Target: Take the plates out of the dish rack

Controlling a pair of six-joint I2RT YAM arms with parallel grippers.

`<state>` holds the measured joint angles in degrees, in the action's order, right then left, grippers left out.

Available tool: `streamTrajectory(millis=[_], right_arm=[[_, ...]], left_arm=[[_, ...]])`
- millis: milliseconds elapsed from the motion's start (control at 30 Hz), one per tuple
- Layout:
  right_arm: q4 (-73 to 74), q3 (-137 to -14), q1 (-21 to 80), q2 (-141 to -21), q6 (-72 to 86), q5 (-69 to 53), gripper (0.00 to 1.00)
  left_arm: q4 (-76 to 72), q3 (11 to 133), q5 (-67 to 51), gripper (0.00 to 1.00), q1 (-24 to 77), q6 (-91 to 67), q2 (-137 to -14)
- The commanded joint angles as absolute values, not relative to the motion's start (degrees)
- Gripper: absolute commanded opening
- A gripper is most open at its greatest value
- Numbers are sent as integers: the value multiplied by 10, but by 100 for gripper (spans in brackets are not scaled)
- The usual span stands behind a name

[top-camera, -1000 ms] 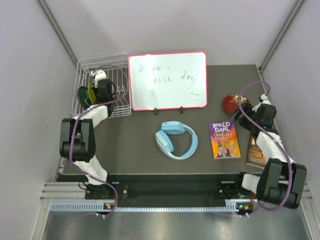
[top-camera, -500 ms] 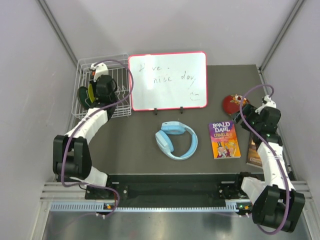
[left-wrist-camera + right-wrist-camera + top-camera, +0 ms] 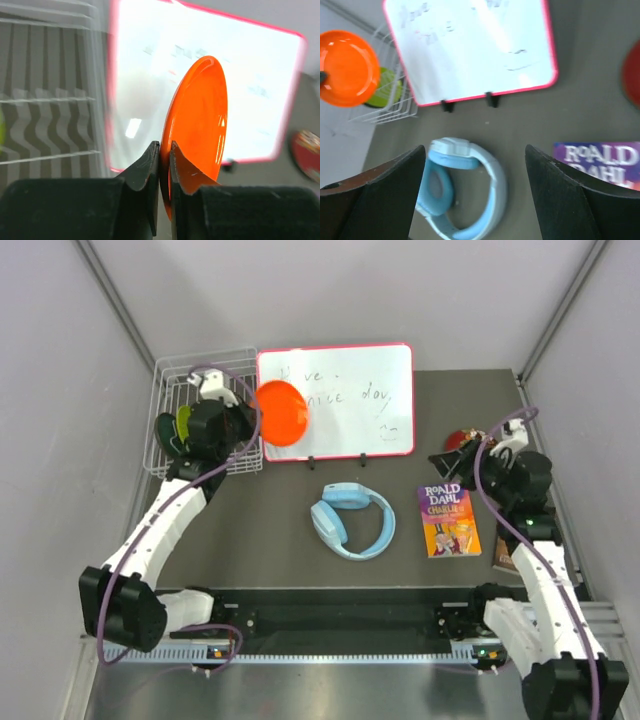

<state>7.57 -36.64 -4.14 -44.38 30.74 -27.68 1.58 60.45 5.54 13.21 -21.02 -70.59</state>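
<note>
Closed tight on the rim of the orange plate [image 3: 281, 412], the left pincer [image 3: 164, 165] is holding it in air just beside the rack [image 3: 170, 370], while the right pincer [image 3: 475, 160] is hanging open and empty; next, I think, comes passing the plate to the right pincer.

orange plate [image 3: 200, 125]: plastic by the look, glossy, smooth; bright glare streaks on face
rack [image 3: 165, 380]: thin wire, white-coated, smooth
whiteboard [image 3: 340, 380]: glossy white face w/ reflections; red frame, plastic-looking
table [image 3: 260, 530]: dark top, matt, no sheen
headphones [image 3: 350, 522]: lt-blue plastic, smooth, soft sheen
book [image 3: 448, 518]: printed paper cover, slight gloss
red plate [image 3: 462, 443]: smooth; material unclear
left gripper [image 3: 164, 147]: black, matt, plastic-like
</note>
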Motion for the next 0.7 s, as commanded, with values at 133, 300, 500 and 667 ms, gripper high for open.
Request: streamTrajectory(millis=[133,300,500,667], right_arm=[[-86,-371,140,-528,381,-229,82],[-128,-388,200,-611,383,-223,84],[-192,-408,225,-689,395,-235,83],[-227,-434,230,-741,400,-255,82]], left_arm=[[-59,555,-122,0,243,-351,-707],[-113,534,-158,0,265,-389,-727],[-134,520,-175,0,284,-404,-735],[-159,506,-186,0,302,-416,-744]])
